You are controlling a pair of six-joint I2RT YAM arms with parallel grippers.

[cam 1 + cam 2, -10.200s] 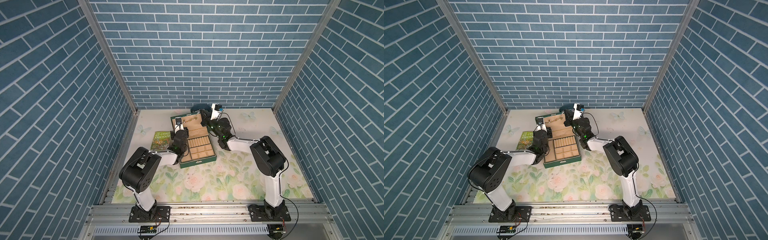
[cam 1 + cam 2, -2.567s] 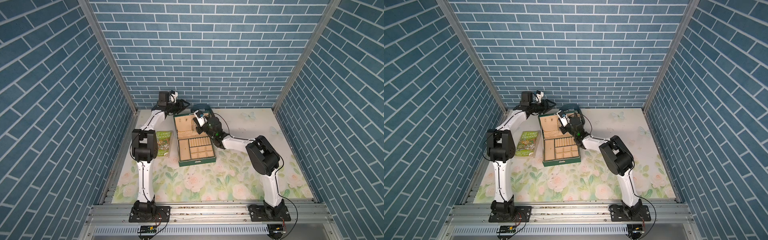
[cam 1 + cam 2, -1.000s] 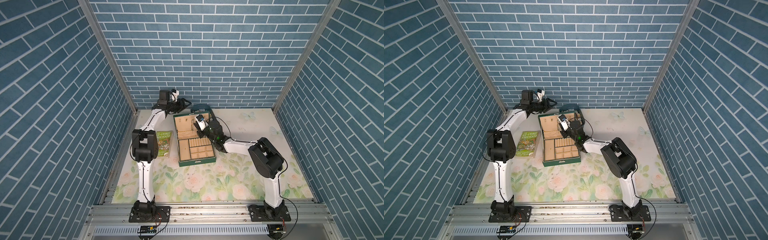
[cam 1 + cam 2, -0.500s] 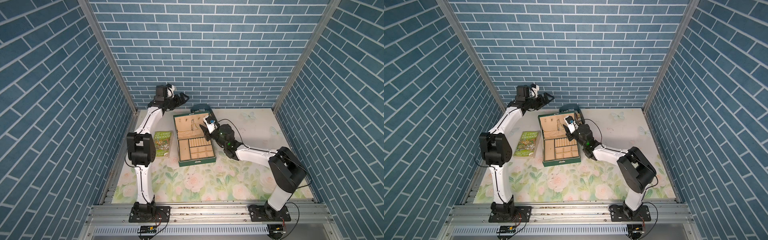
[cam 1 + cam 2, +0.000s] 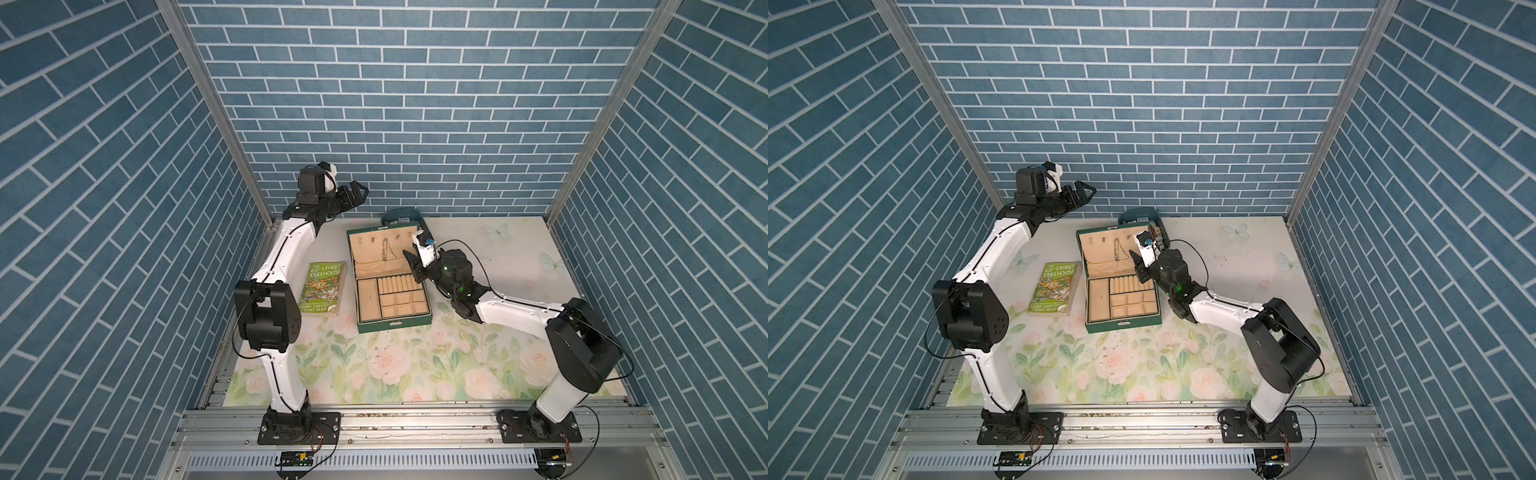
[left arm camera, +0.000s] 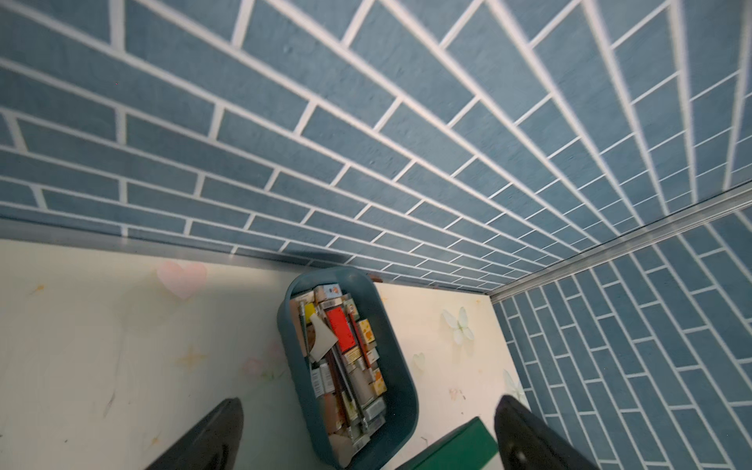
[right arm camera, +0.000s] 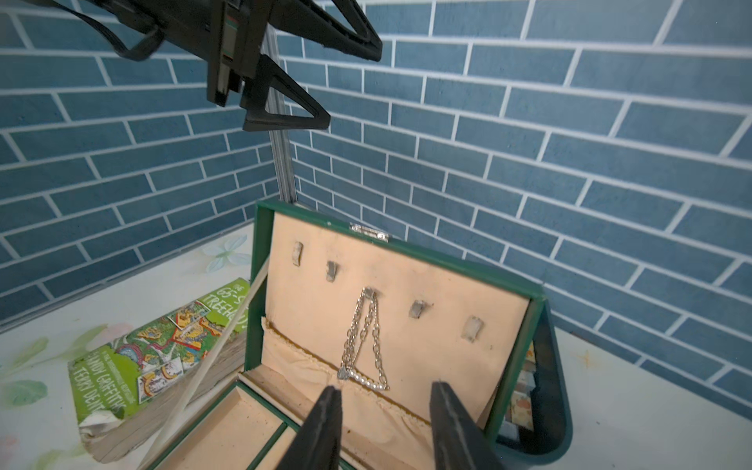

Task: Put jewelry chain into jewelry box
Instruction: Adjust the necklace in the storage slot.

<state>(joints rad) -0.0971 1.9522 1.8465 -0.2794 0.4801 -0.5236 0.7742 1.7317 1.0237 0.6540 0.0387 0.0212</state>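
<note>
Right wrist view: right gripper (image 7: 386, 423), jaws partly spread and empty, fingertips just short of the jewelry chain (image 7: 368, 337), which hangs doubled directly ahead of the claw from the middle hook in the raised lid of the jewelry box (image 7: 447, 358), its lower loop resting on the lining's gathered pocket. Beyond the box, a green book (image 7: 154, 358) lies on one side and a blue-grey tub (image 7: 557, 386) stands behind the lid. Left gripper (image 5: 357, 193), jaws wide and empty, hangs high near the back wall, well apart from the chain.
</note>
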